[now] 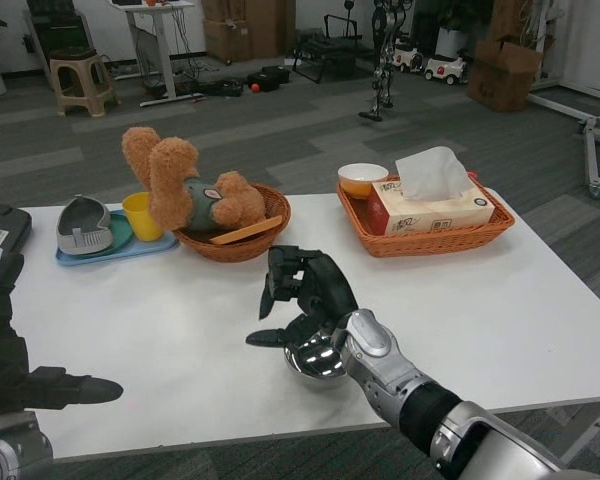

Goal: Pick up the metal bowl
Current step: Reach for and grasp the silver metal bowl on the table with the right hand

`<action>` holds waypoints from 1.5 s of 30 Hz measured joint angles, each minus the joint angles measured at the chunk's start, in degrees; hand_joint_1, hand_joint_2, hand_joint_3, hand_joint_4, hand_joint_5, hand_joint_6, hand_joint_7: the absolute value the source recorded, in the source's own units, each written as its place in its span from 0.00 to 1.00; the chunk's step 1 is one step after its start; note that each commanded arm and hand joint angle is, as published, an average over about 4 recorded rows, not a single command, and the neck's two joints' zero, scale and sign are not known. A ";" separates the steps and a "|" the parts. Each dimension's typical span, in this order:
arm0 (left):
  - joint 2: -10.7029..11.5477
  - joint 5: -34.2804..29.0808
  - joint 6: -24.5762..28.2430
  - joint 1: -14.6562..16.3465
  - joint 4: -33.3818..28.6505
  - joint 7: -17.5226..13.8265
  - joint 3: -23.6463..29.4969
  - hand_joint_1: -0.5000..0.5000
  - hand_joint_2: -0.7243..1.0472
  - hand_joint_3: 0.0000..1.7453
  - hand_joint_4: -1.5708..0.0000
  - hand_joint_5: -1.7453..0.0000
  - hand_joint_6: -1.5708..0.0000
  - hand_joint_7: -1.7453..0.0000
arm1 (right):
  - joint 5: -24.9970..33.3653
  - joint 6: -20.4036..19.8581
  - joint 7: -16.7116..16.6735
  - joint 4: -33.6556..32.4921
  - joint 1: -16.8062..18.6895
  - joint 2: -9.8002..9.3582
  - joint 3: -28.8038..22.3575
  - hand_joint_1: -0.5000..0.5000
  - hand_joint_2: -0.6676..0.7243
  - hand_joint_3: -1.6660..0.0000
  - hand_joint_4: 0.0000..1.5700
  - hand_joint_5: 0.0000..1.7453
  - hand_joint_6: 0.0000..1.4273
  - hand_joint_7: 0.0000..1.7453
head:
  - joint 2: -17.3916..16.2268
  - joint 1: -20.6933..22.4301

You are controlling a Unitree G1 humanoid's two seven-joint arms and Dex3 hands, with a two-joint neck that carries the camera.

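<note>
A bowl (315,358) is placed near the table's (500,290) front edge. Behind it a basket (242,243) holding a teddy bear (185,190) is set, flanked by a tray (110,250) left and a second basket (430,238) right.
</note>
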 measured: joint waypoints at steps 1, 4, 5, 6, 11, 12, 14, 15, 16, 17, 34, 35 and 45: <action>0.01 0.00 0.00 0.21 -0.18 0.00 0.01 0.00 0.00 0.00 0.40 0.41 1.00 1.00 | 3.27 -2.69 -2.35 0.45 -0.23 -0.18 1.37 0.54 0.53 0.44 1.00 0.87 0.98 0.79 | 0.07 0.21; 0.03 0.00 -0.01 0.90 -0.51 0.00 0.13 0.00 0.00 0.00 0.40 0.43 1.00 1.00 | 7.62 -6.71 -6.62 1.18 -0.89 -0.86 2.67 0.59 0.55 0.43 1.00 0.92 0.98 0.73 | 0.12 0.66; 0.03 0.00 -0.01 0.99 -0.55 0.00 0.19 0.00 0.00 0.00 0.40 0.44 1.00 1.00 | 7.83 -6.91 -7.09 1.24 -0.95 -0.96 2.76 0.60 0.55 0.43 1.00 0.93 0.98 0.73 | 0.09 0.72; 0.03 0.00 -0.01 1.04 -0.59 0.00 0.25 0.00 0.00 0.00 0.40 0.44 1.00 1.00 | 7.92 -6.98 -7.41 1.26 -0.95 -0.95 2.86 0.61 0.56 0.45 1.00 0.94 0.98 0.74 | 0.06 0.77; 0.04 0.00 -0.02 1.17 -1.00 0.00 0.39 0.00 0.00 0.00 0.40 0.43 1.00 0.99 | 13.35 -7.12 -8.98 1.28 -0.94 -1.06 5.11 0.58 0.47 0.37 1.00 1.00 0.98 0.88 | 0.03 0.85; 0.04 0.00 -0.02 1.18 -1.08 0.00 0.40 0.00 0.00 0.00 0.40 0.41 1.00 0.99 | 14.95 -7.15 -9.04 1.31 -0.94 -1.11 5.79 0.58 0.43 0.33 1.00 1.00 0.98 0.90 | -0.03 0.87; 0.05 0.01 -0.02 1.20 -1.20 0.00 0.41 0.00 0.00 0.00 0.40 0.41 1.00 0.98 | 17.37 -7.08 -9.07 1.38 -0.92 -1.22 6.67 0.56 0.45 0.33 0.98 0.94 0.98 0.92 | -0.10 0.88; 0.05 0.01 -0.03 1.21 -1.25 0.00 0.41 0.00 0.00 0.00 0.40 0.41 1.00 0.99 | 18.13 -7.03 -9.07 1.40 -0.92 -1.31 6.91 0.56 0.49 0.31 0.97 0.89 0.98 0.91 | -0.16 0.87; 0.06 0.01 -0.03 1.22 -1.28 0.00 0.42 0.00 0.00 0.00 0.40 0.41 1.00 0.99 | 18.65 -6.97 -9.07 1.41 -0.92 -1.40 7.06 0.56 0.55 0.27 0.97 0.79 0.98 0.88 | -0.18 0.87; 0.06 0.01 -0.03 1.23 -1.31 0.00 0.42 0.00 0.00 0.00 0.40 0.41 1.00 0.99 | 18.97 -6.92 -9.07 1.43 -0.92 -1.48 7.13 0.57 0.58 0.24 0.97 0.72 0.97 0.85 | -0.26 0.84; 0.06 0.01 -0.03 1.24 -1.31 0.00 0.39 0.00 0.00 0.00 0.40 0.41 1.00 1.00 | 19.49 -6.38 -9.01 1.77 -0.91 -1.62 7.20 0.50 0.75 0.76 0.67 0.86 0.67 0.64 | -1.02 1.26; 0.06 0.01 -0.03 1.24 -1.31 0.00 0.39 0.00 0.00 0.00 0.40 0.41 1.00 1.00 | 19.49 -5.99 -8.82 1.77 -0.91 -1.64 7.20 0.40 0.76 0.74 0.49 0.81 0.45 0.61 | -1.08 1.33; 0.06 0.01 -0.05 1.24 -1.30 0.00 0.28 0.00 0.00 0.00 0.40 0.44 1.00 0.96 | 19.51 2.37 11.29 1.77 -2.11 -2.91 6.72 0.08 0.86 0.88 0.00 0.08 0.00 0.16 | -1.49 1.75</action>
